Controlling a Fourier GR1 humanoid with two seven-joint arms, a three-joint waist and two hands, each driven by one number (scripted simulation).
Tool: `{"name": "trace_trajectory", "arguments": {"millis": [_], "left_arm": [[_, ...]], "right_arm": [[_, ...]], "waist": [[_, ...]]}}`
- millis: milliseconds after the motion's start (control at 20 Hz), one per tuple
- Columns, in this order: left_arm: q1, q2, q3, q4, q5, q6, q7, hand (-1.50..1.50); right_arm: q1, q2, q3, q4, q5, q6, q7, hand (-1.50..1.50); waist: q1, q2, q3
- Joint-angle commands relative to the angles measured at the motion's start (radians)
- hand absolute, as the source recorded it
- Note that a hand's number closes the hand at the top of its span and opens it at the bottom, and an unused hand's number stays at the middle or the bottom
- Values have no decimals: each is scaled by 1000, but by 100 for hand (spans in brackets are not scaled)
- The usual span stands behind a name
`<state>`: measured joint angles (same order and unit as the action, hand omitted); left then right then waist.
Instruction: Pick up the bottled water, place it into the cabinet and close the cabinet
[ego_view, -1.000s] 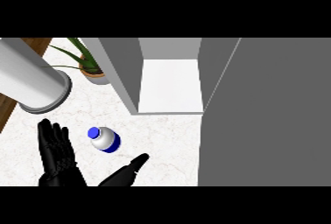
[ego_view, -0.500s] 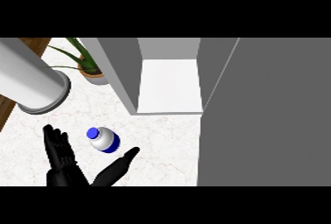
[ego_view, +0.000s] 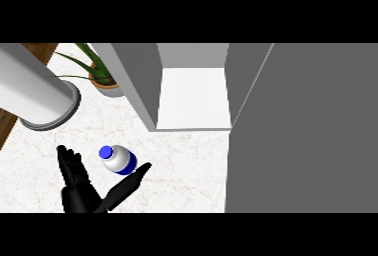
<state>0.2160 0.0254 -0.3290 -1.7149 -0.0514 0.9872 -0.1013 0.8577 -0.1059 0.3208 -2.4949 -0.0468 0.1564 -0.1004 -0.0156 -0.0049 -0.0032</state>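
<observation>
left hand (ego_view: 83, 192) — fingers straight, flanking bottled water (ego_view: 118, 159) | cabinet (ego_view: 193, 97) open

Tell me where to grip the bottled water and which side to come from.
Grip the bottled water round its white body, below the blue cap. It stands upright on the counter, so come in level from the near side. The left hand is already open there, fingers left of the bottle, thumb right of it; closing them around the body looks simplest.
</observation>
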Motion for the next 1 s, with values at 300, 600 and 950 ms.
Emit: {"name": "trace_trajectory", "arguments": {"millis": [300, 600, 950], "left_arm": [[-43, -25, 199, 341, 391, -159, -476, -150], [-89, -25, 204, 565, 581, -346, -679, -150], [-215, -25, 264, 836, 678, -579, -823, -150]], "right_arm": [[152, -44, -10, -136, -31, 31, -53, -150], [158, -52, 16, -125, -27, 28, -67, -150], [179, -67, 31, -132, -17, 24, -82, -150]], "waist": [[-7, 0, 0], [-2, 4, -1], [-6, 5, 1]]}}
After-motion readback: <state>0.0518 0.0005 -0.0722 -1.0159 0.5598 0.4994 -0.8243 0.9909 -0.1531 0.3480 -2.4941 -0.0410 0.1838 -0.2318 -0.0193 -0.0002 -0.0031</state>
